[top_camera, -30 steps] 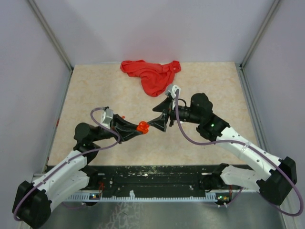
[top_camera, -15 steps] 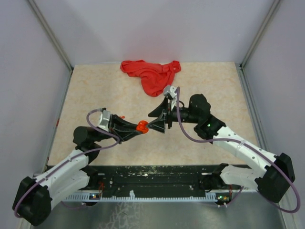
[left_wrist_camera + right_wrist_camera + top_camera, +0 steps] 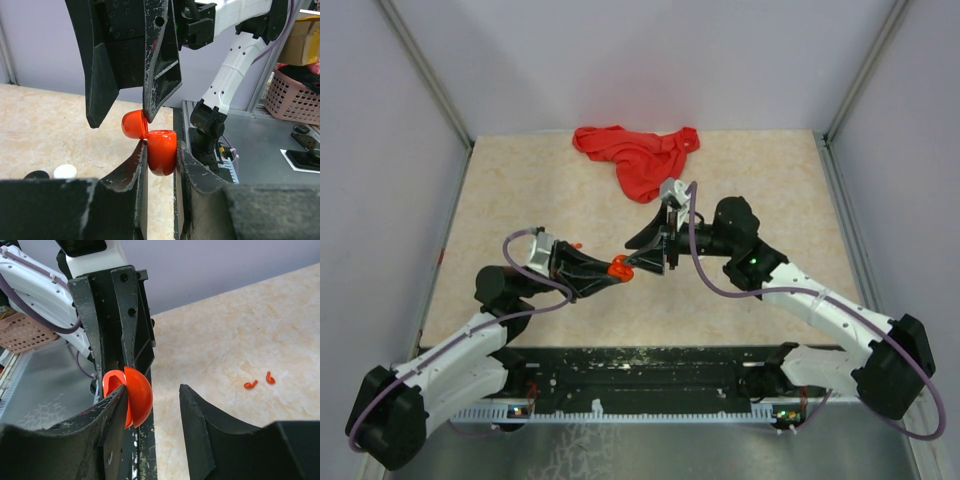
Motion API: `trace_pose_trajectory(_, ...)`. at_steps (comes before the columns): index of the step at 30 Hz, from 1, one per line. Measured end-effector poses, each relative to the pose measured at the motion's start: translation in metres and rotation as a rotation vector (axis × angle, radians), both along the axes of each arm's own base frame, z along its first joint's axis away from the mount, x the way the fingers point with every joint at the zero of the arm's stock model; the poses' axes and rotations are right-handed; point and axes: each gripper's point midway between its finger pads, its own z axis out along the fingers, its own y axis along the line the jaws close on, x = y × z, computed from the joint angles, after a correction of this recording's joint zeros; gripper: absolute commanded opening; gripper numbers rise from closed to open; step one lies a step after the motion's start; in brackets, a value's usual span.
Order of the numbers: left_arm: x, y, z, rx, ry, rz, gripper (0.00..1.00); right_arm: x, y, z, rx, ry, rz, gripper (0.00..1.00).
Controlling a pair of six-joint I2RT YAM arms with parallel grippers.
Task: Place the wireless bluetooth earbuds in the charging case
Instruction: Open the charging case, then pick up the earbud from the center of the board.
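Left claw (image 3: 612,270): clamped on the body of the red charging case (image 3: 161,151), one finger on each side, holding it up off the surface (image 3: 520,180).
Charging case: raised in the middle of the workspace, between the two arms; its lid (image 3: 133,124) is hinged open and tipped to one side.
Right claw (image 3: 152,390): fingers apart, meeting the case from the opposite side. In the left wrist view the open lid sits between its two fingertips, with one tip at the seam where lid meets body. In the right wrist view the case lies against one finger, with a clear gap to the other.
Earbuds: two small red earbuds (image 3: 250,384) and (image 3: 270,377) lie loose on the surface, close together and apart from the case. Neither claw touches them.
Other small things: a white round piece (image 3: 65,171) and a black one (image 3: 36,175) lie side by side on the surface below the right claw; I cannot tell what they are.
Cloth: a crumpled red cloth (image 3: 636,160) lies at the far edge of the surface, well apart from both claws.
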Motion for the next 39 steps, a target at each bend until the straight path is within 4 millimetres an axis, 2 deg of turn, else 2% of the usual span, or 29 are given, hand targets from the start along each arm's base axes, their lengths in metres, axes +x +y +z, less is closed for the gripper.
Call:
trace_pose_trajectory(12, -0.002, -0.001, 0.001, -0.002, 0.001, -0.006, 0.01, -0.007, 0.004, -0.001, 0.0, -0.003, 0.039, 0.38)
trace_pose_trajectory(19, -0.001, -0.001, 0.0, -0.002, 0.003, -0.005, 0.02, -0.01, 0.005, -0.003, -0.004, -0.007, 0.057, 0.25)
trace_pose_trajectory(22, 0.0, -0.001, 0.0, -0.002, 0.007, -0.003, 0.09, -0.011, 0.005, -0.003, -0.005, -0.016, 0.063, 0.18)
trace_pose_trajectory(25, 0.001, -0.002, -0.002, 0.003, 0.017, 0.0, 0.25, -0.009, 0.004, -0.006, -0.016, -0.03, 0.055, 0.11)
trace_pose_trajectory(27, 0.002, -0.002, -0.004, 0.011, 0.028, 0.003, 0.35, -0.007, 0.003, -0.009, -0.03, -0.039, 0.045, 0.1)
trace_pose_trajectory(32, 0.006, -0.001, -0.008, 0.026, 0.031, 0.039, 0.52, -0.001, -0.004, -0.017, -0.1, -0.069, -0.017, 0.08)
trace_pose_trajectory(35, 0.008, 0.002, -0.01, 0.043, 0.024, 0.075, 0.58, 0.005, -0.014, -0.021, -0.152, -0.102, -0.078, 0.08)
trace_pose_trajectory(39, 0.019, 0.007, -0.024, 0.093, 0.055, 0.161, 0.63, 0.021, -0.03, -0.024, -0.241, -0.166, -0.19, 0.08)
